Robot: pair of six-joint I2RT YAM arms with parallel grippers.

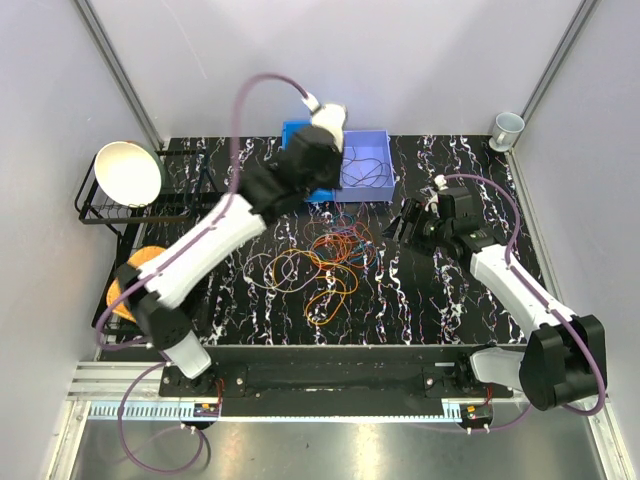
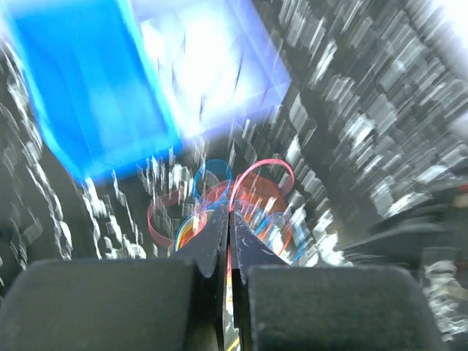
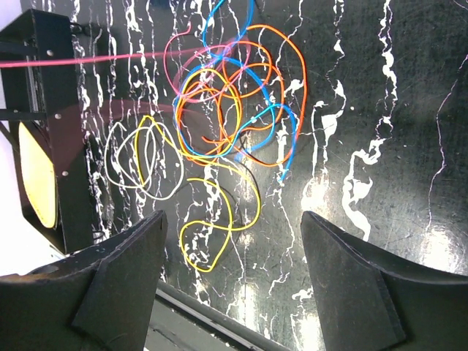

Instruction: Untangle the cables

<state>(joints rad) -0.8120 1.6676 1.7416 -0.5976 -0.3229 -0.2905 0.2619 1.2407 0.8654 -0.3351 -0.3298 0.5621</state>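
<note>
While the left tool has its fingers pressed together, poss. nipping a red strand (too blurred to tell), the right tool hangs w/ fingers wide apart, holding nothing. The cables lie tangled mid tabletop, near the blue bin, between both tools.

Surface: black, white-veined. Blue bin: just ahead of the left hand, to its left in the wrist view; blurred. Black rack: at the surface's edge, well apart from the right hand, holding a white bowl. Orange disc: in the rack, at its near end. Cup: far corner, beyond the right hand.
</note>
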